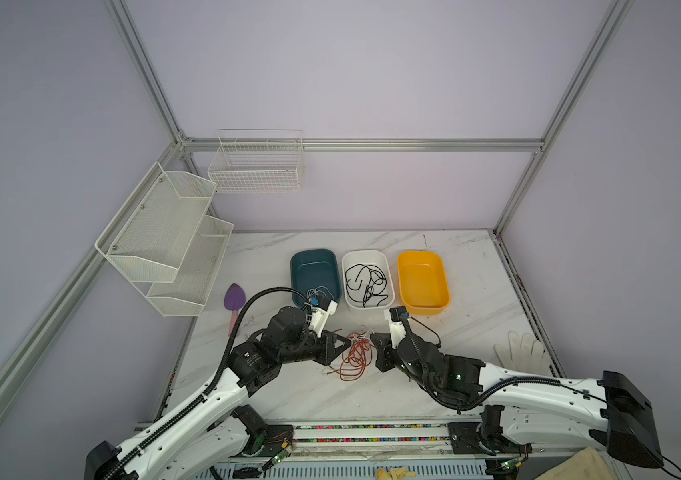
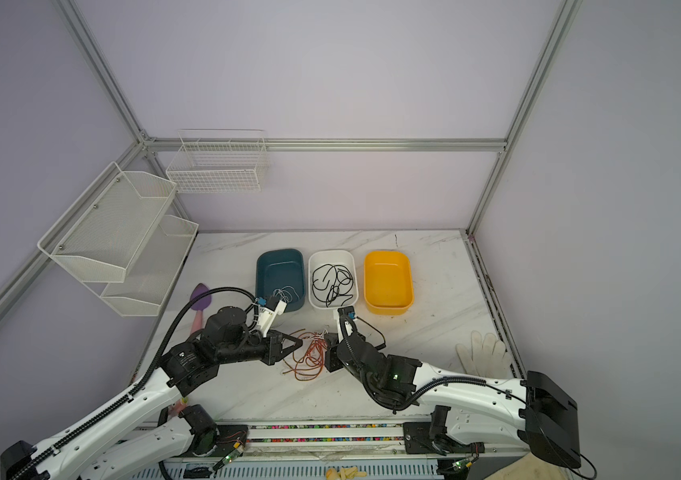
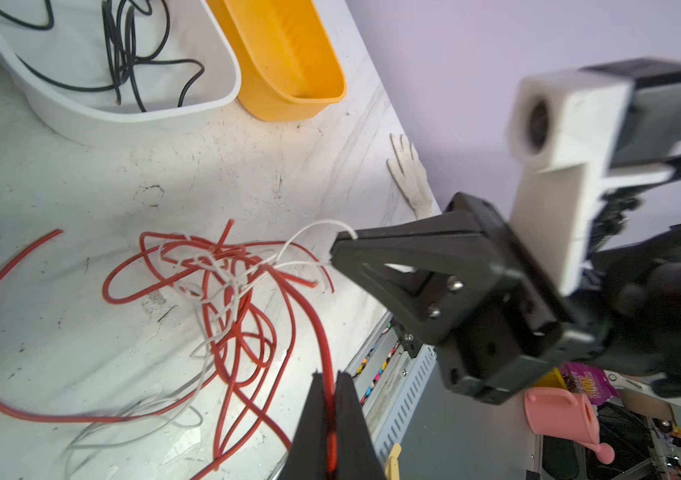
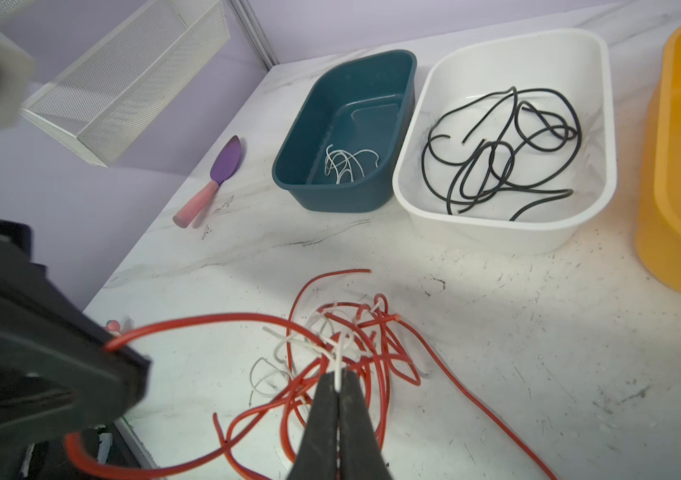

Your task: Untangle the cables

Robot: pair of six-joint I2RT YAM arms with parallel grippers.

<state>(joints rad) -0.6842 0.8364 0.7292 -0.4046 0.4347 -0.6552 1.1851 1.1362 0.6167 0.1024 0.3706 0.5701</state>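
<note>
On the scuffed, marble-veined desk (image 1: 475,291), between the two arms, a loose knot of glossy red cable (image 1: 355,357), round and rubbery, laced with a far finer thin white wire (image 4: 338,361). Left fingers (image 3: 313,432), flat matte-black wedges, pressed together on one strand of the red cable, pinching it at the knot's edge. Right fingers (image 4: 322,428), the same tapered black shape, closed on the thin white wire, nipping it just above the tangle. Behind the knot, three smooth plastic bins with rounded corners, side by side: teal bin (image 4: 330,199) with a curled white wire (image 4: 347,162) at its near end, white bin (image 4: 496,237) with a looping black cable (image 4: 496,166), yellow bin (image 1: 424,307). Left of the bins, a purple trowel (image 4: 226,160) with a pink handle, flat on the desk. Near the right edge, a white fabric glove (image 1: 523,353), fingers spread. On the left wall, white mesh shelves (image 1: 164,232).
</note>
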